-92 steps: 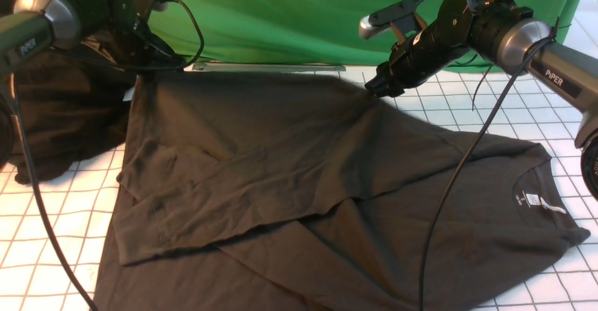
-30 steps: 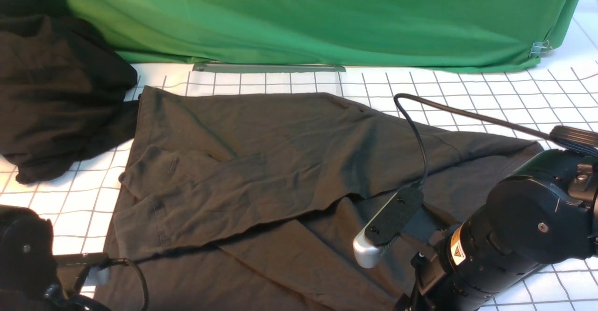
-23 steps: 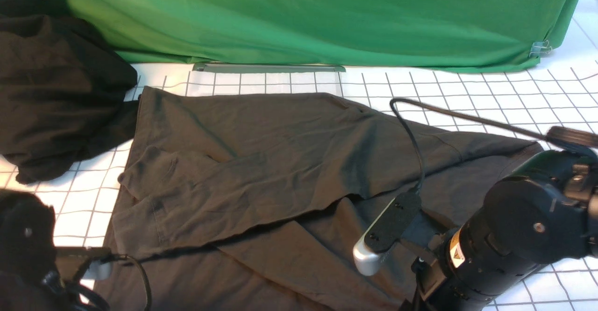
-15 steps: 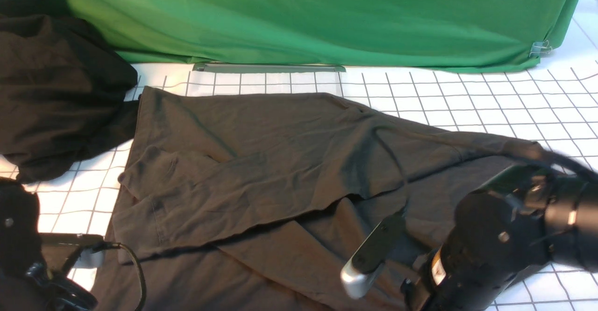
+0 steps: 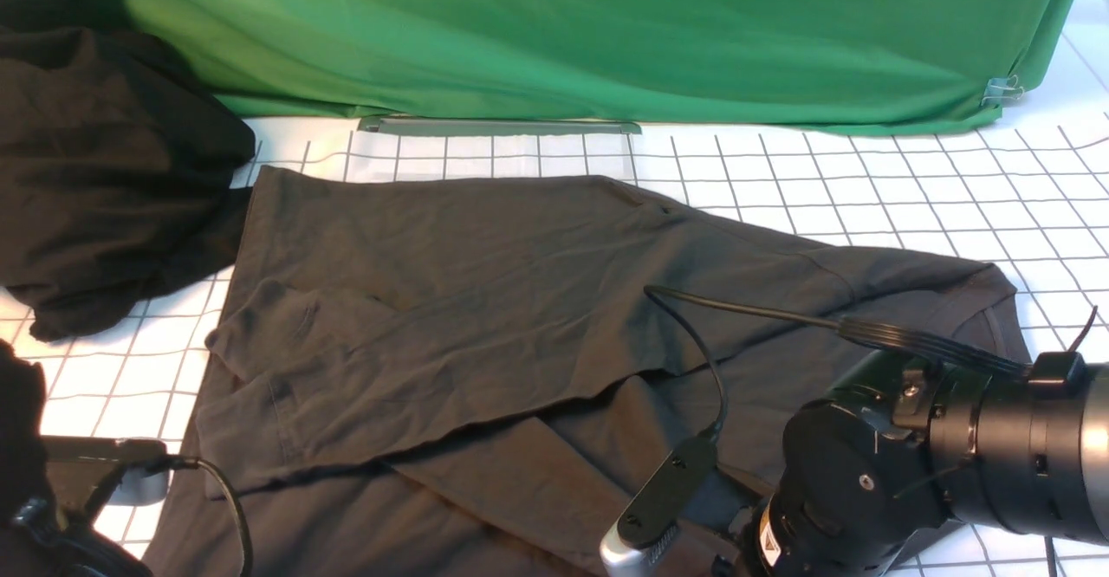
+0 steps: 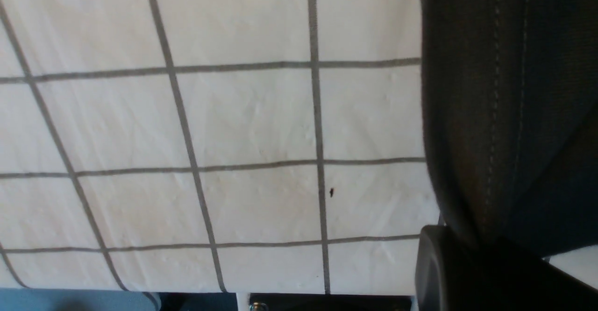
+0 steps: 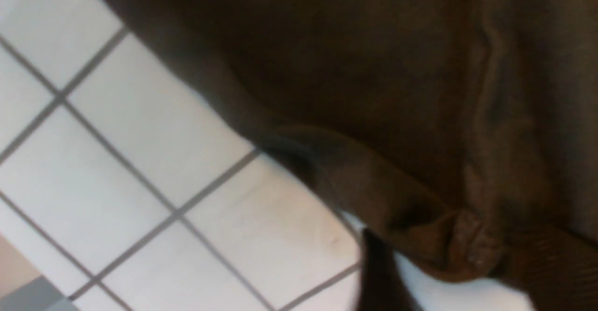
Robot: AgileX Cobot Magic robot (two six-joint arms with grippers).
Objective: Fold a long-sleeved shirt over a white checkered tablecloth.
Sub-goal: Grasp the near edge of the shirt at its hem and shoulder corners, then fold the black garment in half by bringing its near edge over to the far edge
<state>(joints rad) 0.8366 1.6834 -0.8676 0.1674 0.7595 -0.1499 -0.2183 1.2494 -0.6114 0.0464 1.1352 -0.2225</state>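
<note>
We see the long-sleeved shirt [image 5: 520, 300] dark and creased, sleeve folded across; left gripper [image 6: 490, 259] pinches its hem, right gripper [image 7: 448, 269]: can't tell.

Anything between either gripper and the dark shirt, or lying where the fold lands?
Nothing visible. The left gripper is shut on the dark charcoal long-sleeved shirt's hem, the right gripper is at its bunched edge. The black cloth heap lies beside it on the white checkered tablecloth.

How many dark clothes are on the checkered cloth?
2. The long-sleeved shirt lies spread across the middle; a blacker heap sits at the far left. The heap may hide more.
</note>
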